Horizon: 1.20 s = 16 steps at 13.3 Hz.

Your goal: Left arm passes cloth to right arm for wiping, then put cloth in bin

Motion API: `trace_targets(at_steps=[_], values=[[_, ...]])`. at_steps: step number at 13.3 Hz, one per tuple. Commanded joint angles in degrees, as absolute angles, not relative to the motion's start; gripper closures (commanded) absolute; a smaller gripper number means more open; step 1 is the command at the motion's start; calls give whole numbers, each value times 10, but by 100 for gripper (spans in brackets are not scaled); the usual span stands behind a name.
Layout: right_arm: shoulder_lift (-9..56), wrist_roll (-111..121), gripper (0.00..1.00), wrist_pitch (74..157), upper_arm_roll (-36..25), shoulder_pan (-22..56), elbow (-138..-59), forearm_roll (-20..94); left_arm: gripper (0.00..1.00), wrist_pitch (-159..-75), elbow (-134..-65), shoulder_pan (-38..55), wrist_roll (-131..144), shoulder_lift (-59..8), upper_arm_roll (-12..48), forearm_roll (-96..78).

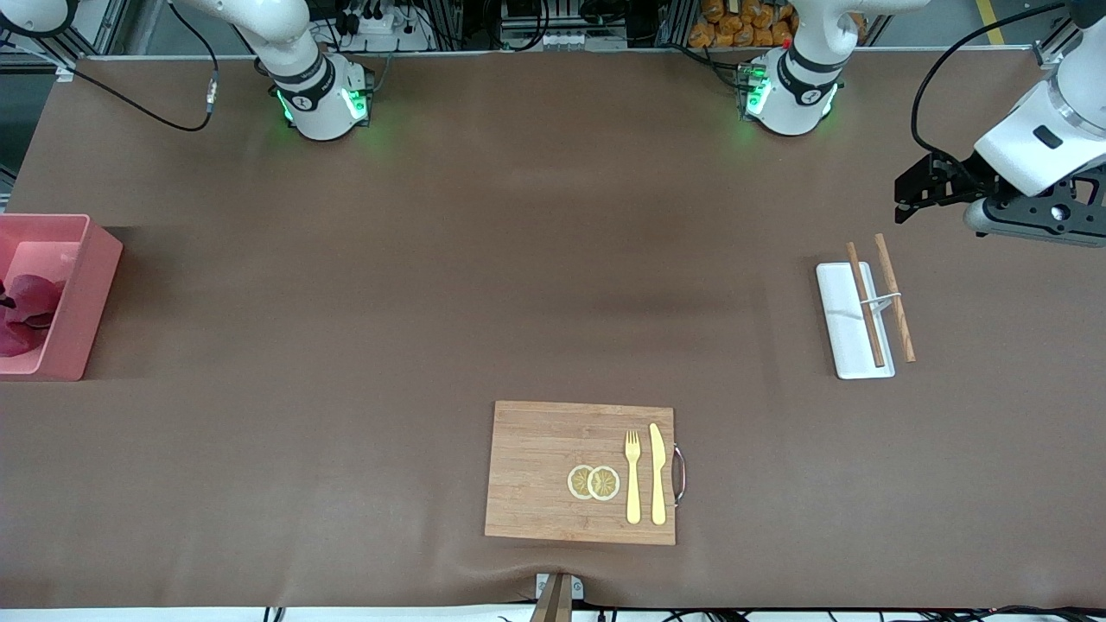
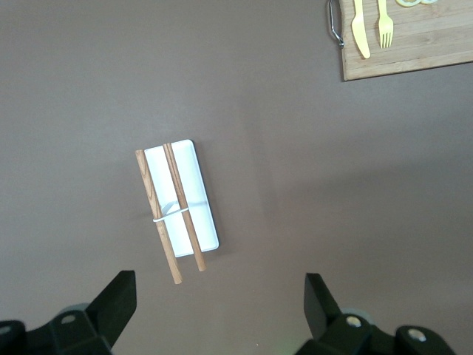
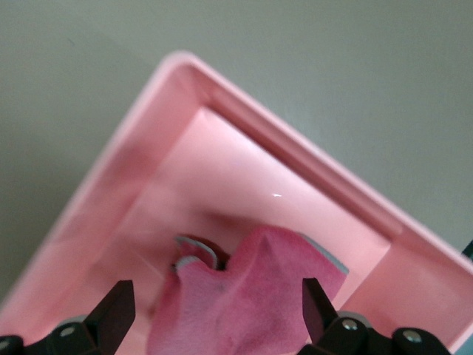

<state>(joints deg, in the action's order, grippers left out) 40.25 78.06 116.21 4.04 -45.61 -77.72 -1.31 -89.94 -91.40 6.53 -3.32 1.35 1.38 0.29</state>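
cloth (image 1: 26, 313): magenta-pink rag, lay crumpled inside the bin, showing in the right wrist view as a folded pink heap (image 3: 244, 296) on the bin floor.
bin (image 1: 82, 294): pink rectangular tub, stood at the right arm's end of the table, partly cut off by the edge of the front view; its straight wall (image 3: 295, 155) ran across the right wrist view.
right gripper (image 3: 214, 314): hung over the bin with its fingers spread wide, one to each side of the cloth, grasping nothing.
left gripper (image 1: 920, 186): was up over the table at the left arm's end, above and just off the white tray; its fingers (image 2: 118, 296) stood apart, released and empty.
white tray (image 1: 851, 320): flat rectangle with a pair of wooden chopsticks (image 1: 881, 298) lying across a small rest on it, one stick overhanging the tray's edge.
cutting board (image 1: 553, 471): wooden, near the front camera's edge of the table, carrying two lemon slices (image 1: 594, 482), a yellow fork (image 1: 632, 475) and a yellow knife (image 1: 657, 473) side by side.
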Motion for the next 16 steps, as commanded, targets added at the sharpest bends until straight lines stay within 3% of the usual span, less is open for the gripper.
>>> trace_targets(at_steps=[1, 3, 8, 10, 13, 16], values=[[385, 726, 0, 1081, 50, -419, -736, -19, 0, -901, -910, 62, -33, 17, 17, -4], [328, 650, 0, 1040, 46, -382, -737, -27, 0, -901, -910, 62, -33, 17, 17, -4], [268, 457, 0, 912, 48, -304, -740, -34, 0, -901, -910, 62, -33, 16, 17, -4], [246, 376, 0, 897, 48, -273, -751, -34, 0, -902, -910, 62, -33, 16, 17, -4], [161, 242, 0, 887, 49, -222, -836, -33, 0, -903, -910, 61, -33, 14, 16, -3], [110, 114, 0, 863, 50, -156, -870, -24, 0, -908, -910, 62, -31, 15, 16, 0]])
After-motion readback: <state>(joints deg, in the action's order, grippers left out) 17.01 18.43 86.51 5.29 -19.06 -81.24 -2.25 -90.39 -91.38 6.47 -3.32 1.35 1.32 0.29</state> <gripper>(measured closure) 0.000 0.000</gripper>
